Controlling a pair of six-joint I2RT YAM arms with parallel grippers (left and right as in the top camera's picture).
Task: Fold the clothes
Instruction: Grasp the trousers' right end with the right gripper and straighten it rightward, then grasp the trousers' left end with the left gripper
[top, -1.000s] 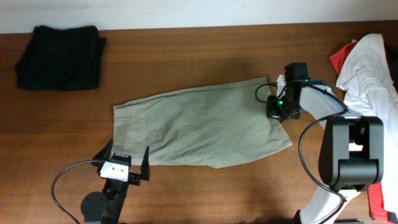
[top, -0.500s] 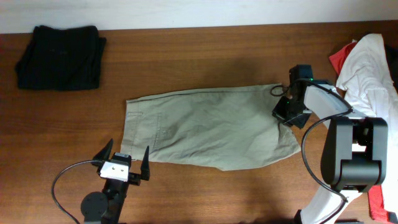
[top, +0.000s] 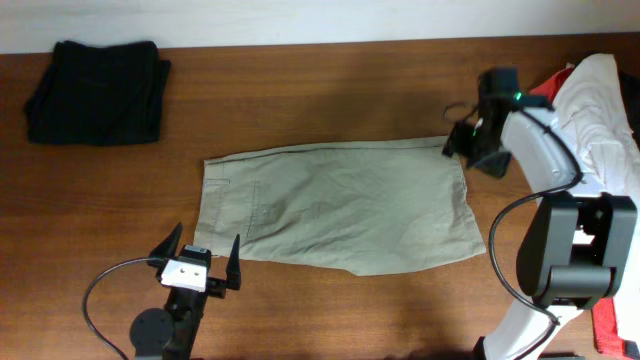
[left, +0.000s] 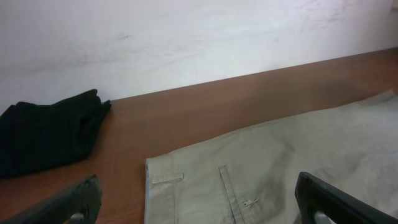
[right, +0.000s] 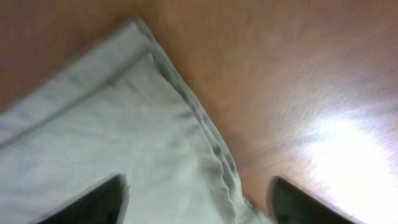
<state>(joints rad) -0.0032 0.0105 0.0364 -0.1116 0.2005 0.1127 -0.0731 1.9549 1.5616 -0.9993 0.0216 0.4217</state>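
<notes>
The bench (top: 330, 90) carries the khaki shorts (top: 340, 205) spread flat at its middle, a white garment (top: 600, 110) heaped at the right edge, a black garment (top: 97, 77) bundled at the far left corner, and a red one (top: 545, 92) showing beside the white. The right gripper (top: 465, 143) is at the shorts' far right corner, fingers apart and holding nothing. The left gripper (top: 200, 252) sits just beside their near left corner, fingers likewise apart.
</notes>
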